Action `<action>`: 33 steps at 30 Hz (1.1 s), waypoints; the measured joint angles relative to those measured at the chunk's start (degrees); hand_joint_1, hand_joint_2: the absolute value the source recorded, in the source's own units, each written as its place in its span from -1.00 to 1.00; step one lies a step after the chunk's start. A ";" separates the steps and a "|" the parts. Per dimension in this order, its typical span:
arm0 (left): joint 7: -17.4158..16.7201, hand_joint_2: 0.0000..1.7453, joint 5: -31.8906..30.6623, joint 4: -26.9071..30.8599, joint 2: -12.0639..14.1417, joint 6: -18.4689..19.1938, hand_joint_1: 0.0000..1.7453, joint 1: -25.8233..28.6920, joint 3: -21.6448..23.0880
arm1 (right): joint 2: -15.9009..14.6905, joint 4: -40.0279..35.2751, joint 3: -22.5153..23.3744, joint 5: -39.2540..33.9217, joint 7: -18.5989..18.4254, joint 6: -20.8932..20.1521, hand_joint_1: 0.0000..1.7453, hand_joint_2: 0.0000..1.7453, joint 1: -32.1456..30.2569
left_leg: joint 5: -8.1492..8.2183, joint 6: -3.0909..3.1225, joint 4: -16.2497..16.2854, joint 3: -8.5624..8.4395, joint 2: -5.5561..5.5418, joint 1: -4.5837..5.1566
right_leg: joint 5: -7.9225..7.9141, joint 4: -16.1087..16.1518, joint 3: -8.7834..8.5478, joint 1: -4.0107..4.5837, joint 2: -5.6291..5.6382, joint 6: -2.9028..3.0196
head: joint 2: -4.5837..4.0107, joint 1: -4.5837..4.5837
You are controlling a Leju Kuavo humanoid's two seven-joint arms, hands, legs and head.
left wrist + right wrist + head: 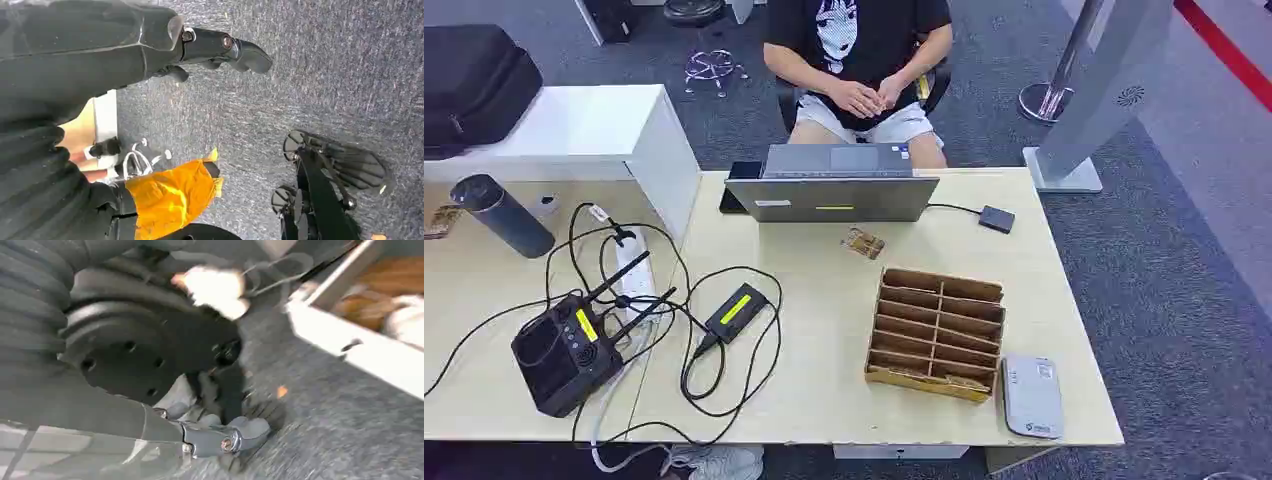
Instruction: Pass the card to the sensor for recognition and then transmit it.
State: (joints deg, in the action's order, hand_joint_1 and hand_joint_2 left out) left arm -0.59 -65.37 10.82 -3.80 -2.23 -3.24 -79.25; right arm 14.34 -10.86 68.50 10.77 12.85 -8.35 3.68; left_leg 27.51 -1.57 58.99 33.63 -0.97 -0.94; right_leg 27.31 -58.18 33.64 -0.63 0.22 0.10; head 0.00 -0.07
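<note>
Both arms hang low here, below the surface, so nothing on top of it is within either robot hand's reach yet. The left robot hand points at the carpet, its dark fingers extended and loose with nothing in them. The right robot hand also hangs over the floor beside a white frame; that view is blurred, and I can't tell whether its fingers are spread or curled, though no card shows in them.

Up top, the wooden rack sits on the right half of the surface, its slots facing up so a card can be drawn out from above. A thin pale item lies in the slot at the rack's near right corner, likely the card, but it is too small to be sure. Touching or just beside that corner lies the grey sensor, flat, face up, placed so a lifted card needs only a short sweep across. All of this falls on the right arm's side, well above that robot hand.

A person sits behind the laptop, hands folded, plausibly waiting to receive the card. My read: the task hasn't begun.
</note>
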 joint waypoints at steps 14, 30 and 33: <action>-0.02 1.00 -0.26 0.00 0.74 0.17 -1.00 0.03 0.00 | -13.34 -3.43 12.12 -24.74 -5.67 -34.32 -1.00 1.00 2.91 | 0.02 0.41 0.01 0.03 -0.01 0.48 | -0.01 0.00 -0.03 -0.54 -0.04 -0.48 | 0.00 0.50; 0.00 1.00 0.09 0.00 1.05 0.15 -1.00 0.11 0.00 | -24.74 -11.71 15.02 -41.59 -1.77 -37.97 -1.00 1.00 7.54 | 0.11 0.78 0.17 0.10 0.03 0.47 | -0.15 0.27 -0.16 -0.44 0.01 -0.75 | 0.00 -0.07; -0.02 1.00 -0.15 0.00 1.05 0.63 -1.00 0.12 0.00 | -24.98 -12.91 13.23 -44.29 -0.21 -37.00 -1.00 1.00 7.84 | 0.10 0.79 0.18 0.09 0.02 0.49 | -0.12 0.27 -0.17 -0.45 0.00 -0.81 | 0.00 -0.09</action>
State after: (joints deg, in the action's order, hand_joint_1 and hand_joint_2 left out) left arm -0.61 -65.53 10.82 -2.75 -1.60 -3.12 -79.25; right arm -10.64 -23.78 81.73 -33.52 12.64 -45.35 11.52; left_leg 27.61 -0.78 59.17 33.72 -0.96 -0.46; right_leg 27.20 -57.90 33.48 -1.08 0.21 -0.71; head 0.00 -0.15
